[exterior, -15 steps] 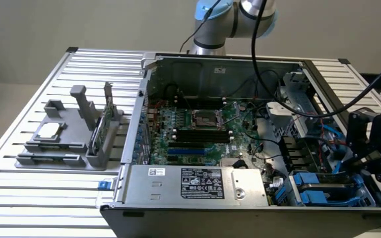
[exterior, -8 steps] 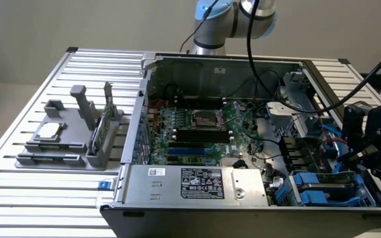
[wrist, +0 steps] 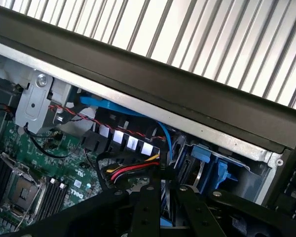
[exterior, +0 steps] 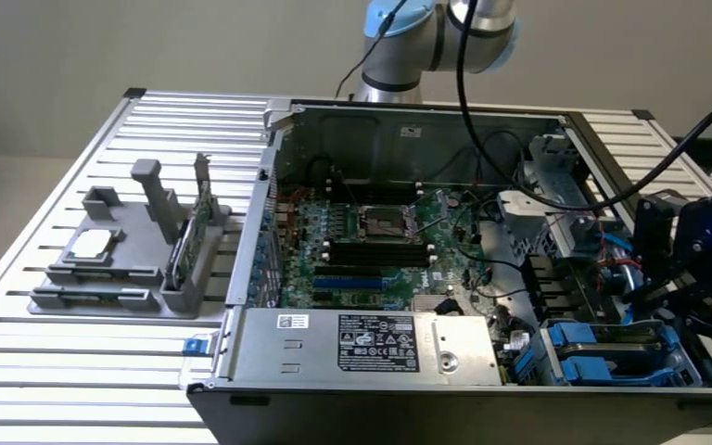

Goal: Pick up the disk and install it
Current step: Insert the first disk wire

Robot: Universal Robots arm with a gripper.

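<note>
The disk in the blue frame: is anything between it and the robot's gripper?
Nothing visible does. The gripper hangs close above the disk, which lies in the near corner of the case, on the exterior view's right. The coloured cable bundle runs beside them, not between.

Exterior camera sits high, faces down across slatted table [exterior: 34,371] into open computer case [exterior: 455,417], mid distance, arm [exterior: 393,46] at 12 o'clock. Wrist camera rides behind gripper [wrist: 166,190], very close over the case's 4 o'clock corner. Shared: blue drive bays [exterior: 578,363], motherboard [exterior: 455,269], case wall, table slats.
</note>
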